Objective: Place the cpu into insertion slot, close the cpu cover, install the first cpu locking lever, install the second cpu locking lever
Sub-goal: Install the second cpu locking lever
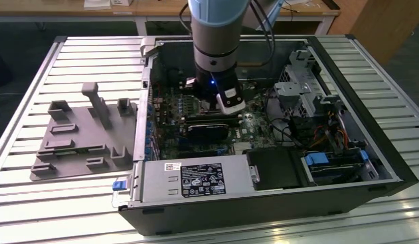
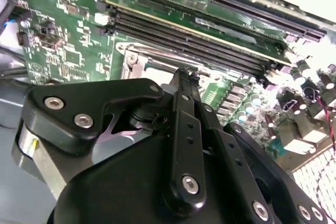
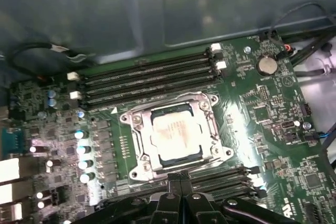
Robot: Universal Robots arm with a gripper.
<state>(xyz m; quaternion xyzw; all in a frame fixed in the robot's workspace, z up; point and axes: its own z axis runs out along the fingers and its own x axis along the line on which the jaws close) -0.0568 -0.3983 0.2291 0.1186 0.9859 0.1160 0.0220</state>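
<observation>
The cpu (image 3: 176, 132), a square chip with a dull silver top, lies flat in the insertion slot (image 3: 140, 153) on the green board. The cpu cover (image 3: 210, 113), a silver frame plate, lies down around the chip's edges, and the top shows through its window. A corner of the cover (image 2: 135, 62) also shows in the second wrist view. My gripper (image 3: 180, 177) hovers just off one side of the socket, over a bank of memory slots. Its two black fingers (image 2: 185, 85) are pressed together with nothing between them. I cannot make out the locking levers. In the exterior view my arm (image 1: 213, 71) reaches down into the open computer case.
Long black memory slots (image 3: 147, 74) flank the socket on two sides. Capacitors (image 3: 84, 150) and a coin cell (image 3: 266, 65) stand nearby. A black card (image 1: 209, 129), a power supply (image 1: 195, 178) and drive cages (image 1: 311, 96) crowd the case. A grey fixture plate (image 1: 81, 134) lies beside it.
</observation>
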